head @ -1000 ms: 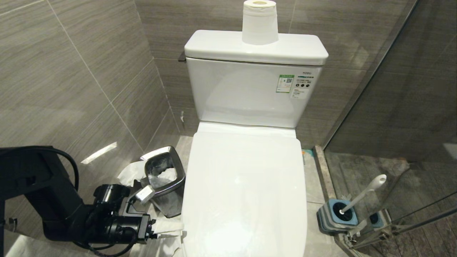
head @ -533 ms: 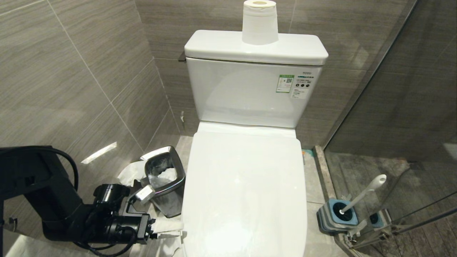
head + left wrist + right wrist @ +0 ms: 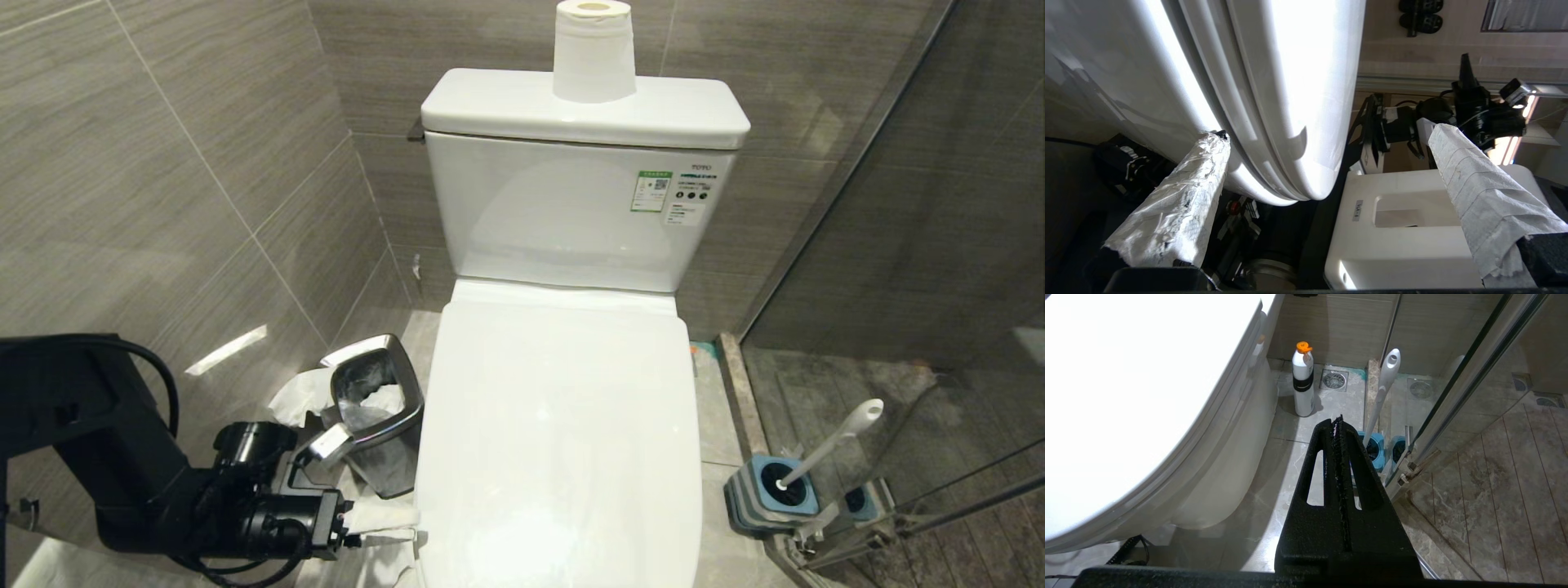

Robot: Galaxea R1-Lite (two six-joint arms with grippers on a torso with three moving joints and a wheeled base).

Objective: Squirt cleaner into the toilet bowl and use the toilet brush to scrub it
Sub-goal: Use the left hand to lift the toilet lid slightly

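The toilet [image 3: 563, 441] is set against the back wall with its lid down, so the bowl is hidden and nothing can be said of cleaner inside it. The lid is judged rigid, glossy and slippery, hinged at the tank end; it is best taken at the front lip, where an overhang can be hooked from below and swung up. The bottle [image 3: 1303, 381], white with an orange cap, is stood on the floor beside the toilet's base, towards the back wall on the right. It is judged light and squeezable, to be held round its dark-banded middle with the nozzle left free. The brush [image 3: 833, 445] is leaned in its grey-and-blue holder [image 3: 771, 494] on the floor to the right of the toilet, by the glass door. Its slim white handle is judged stiff and light, and is best gripped below the knob, well above the bristles sunk in the holder. The left gripper [image 3: 1327, 159] is held low at the toilet's front left, spread wide, with its paper-wrapped fingers [image 3: 1180, 200] either side of the lid's front edge and nothing grasped. The right gripper [image 3: 1338, 428] is clenched empty, parked above the floor near the brush.
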